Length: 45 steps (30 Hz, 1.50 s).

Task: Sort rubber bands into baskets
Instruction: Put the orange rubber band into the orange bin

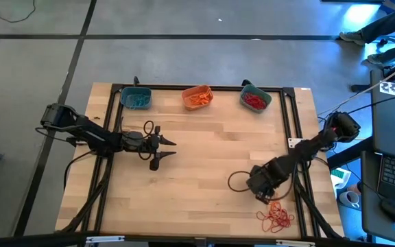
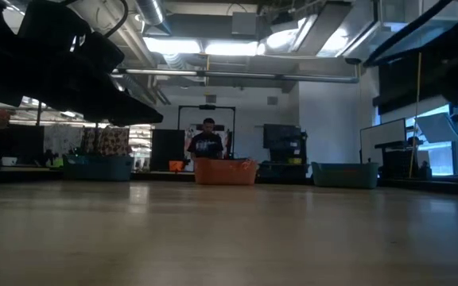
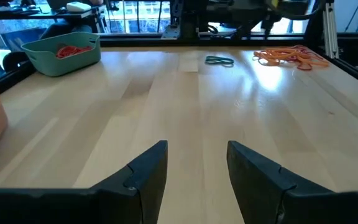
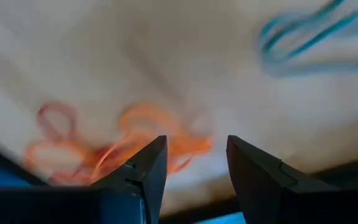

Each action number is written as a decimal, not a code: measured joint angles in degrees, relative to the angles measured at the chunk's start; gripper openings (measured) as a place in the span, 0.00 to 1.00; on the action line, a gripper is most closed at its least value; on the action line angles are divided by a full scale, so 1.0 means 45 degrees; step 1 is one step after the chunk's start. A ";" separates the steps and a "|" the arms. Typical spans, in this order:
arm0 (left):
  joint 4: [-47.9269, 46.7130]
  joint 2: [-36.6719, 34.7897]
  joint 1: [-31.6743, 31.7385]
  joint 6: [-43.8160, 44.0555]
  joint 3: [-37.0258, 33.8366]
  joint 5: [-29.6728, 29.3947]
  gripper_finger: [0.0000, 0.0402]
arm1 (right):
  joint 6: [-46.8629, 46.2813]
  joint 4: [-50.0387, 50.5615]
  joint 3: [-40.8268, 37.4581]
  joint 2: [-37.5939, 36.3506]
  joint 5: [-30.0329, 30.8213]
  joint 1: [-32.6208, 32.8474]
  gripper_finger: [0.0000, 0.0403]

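Note:
Three baskets stand along the table's far edge: a teal one (image 1: 136,98), an orange one (image 1: 197,97) and a teal one holding red bands (image 1: 255,99). A pile of red and orange rubber bands (image 1: 275,218) lies near the front right corner. My right gripper (image 1: 266,195) hangs open just above the table beside that pile, pointing steeply down; its wrist view shows orange bands (image 4: 123,146) and a teal band (image 4: 316,37) below the fingers. My left gripper (image 1: 166,149) waits open at the middle left, pointing level toward the right.
A black frame rail (image 1: 290,116) runs along the table's right side. A black cable loop (image 1: 238,180) lies beside my right arm. A person stands in the room beyond the far edge (image 2: 207,139). Bare wood lies between the two grippers.

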State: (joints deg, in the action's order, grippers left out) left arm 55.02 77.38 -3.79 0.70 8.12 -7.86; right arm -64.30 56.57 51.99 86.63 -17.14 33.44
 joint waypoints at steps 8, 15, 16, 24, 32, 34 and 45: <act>-0.0039 0.0004 0.0000 0.0104 0.0005 0.0000 0.41 | -0.2048 -0.1086 0.0000 0.0146 -0.0598 0.2071 0.41; 0.0108 0.0005 0.0005 0.0072 0.0010 0.0000 0.41 | -0.2301 -0.1960 -0.0001 0.0733 -0.0188 0.3792 0.41; 0.0102 0.0005 0.0002 0.0107 0.0010 0.0000 0.41 | -0.2300 -0.1995 0.0000 0.0837 -0.0166 0.3928 0.41; -0.0028 0.0005 0.0005 0.0148 0.0010 0.0000 0.41 | -0.2291 -0.1760 0.0012 0.1151 0.0018 0.3935 0.41; -0.0010 0.0005 0.0005 0.0143 0.0010 0.0000 0.41 | -0.1410 -0.0869 0.0654 0.1127 0.1258 0.3099 0.41; -0.0072 0.0005 0.0005 0.0143 0.0010 0.0000 0.41 | -0.0950 -0.0888 0.0690 0.1122 0.2149 0.2932 0.41; -0.0126 0.0005 0.0005 0.0143 0.0010 0.0000 0.41 | -0.0285 -0.1890 -0.0599 0.1166 0.2783 0.2898 0.41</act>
State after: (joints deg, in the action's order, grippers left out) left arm 54.46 77.41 -3.77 1.34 8.16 -7.86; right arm -65.58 48.06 49.29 91.88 -4.62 46.48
